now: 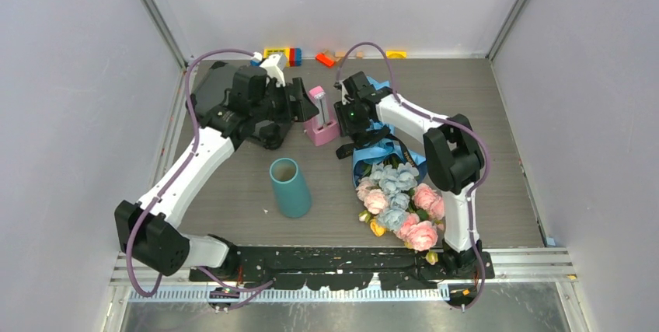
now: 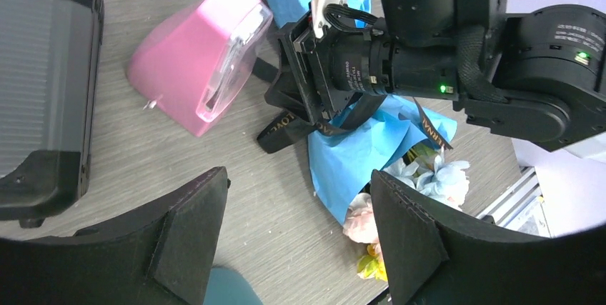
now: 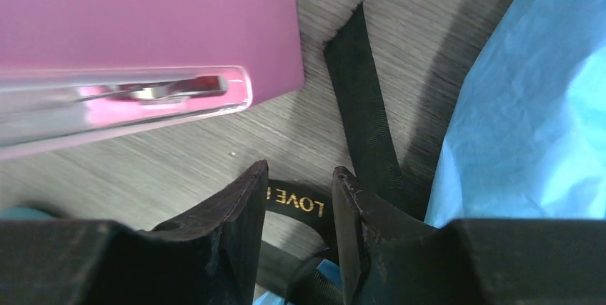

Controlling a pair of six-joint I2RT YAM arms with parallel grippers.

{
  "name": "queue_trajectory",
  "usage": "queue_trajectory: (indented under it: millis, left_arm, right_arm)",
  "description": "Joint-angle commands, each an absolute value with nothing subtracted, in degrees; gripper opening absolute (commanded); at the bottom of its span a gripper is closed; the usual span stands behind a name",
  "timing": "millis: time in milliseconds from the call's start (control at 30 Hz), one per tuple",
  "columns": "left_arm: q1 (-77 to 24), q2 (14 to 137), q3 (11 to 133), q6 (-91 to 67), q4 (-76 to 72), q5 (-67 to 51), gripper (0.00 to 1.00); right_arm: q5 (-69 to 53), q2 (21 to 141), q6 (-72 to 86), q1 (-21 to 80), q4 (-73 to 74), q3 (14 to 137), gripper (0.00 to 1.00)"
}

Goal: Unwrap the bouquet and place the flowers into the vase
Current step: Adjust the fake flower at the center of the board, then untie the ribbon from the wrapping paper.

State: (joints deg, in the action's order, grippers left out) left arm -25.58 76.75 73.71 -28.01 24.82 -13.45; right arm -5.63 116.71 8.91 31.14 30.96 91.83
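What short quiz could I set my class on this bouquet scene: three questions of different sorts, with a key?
1. True or false: the flowers already stand in the vase.
2. What lies between the fingertips of the right gripper? A. the black ribbon B. a yellow bloom C. a green leaf
3. Fill in: the paper wrap is coloured ___.
Key: 1 false; 2 A; 3 blue.
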Motion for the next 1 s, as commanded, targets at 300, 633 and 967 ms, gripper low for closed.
queue_trajectory:
  millis: [300,633,967]
  left_arm:
    - [-22.0,73.6,71.8,-27.6,25.6,-19.4,0.75]
    - [-21.3,73.5,71.4,-28.9,24.7,-20.7,0.75]
    - [-21.1,72.8,70.9,-29.8,24.7,-20.8,0.75]
  right_arm:
    - [4.9,119.2,0.4,33.4,31.5,92.4,0.46]
    - [6.3,120.8,-1.0,34.3,31.2,91.4,0.49]
    - [8.3,121.9,-1.4,35.0,29.3,87.9,0.42]
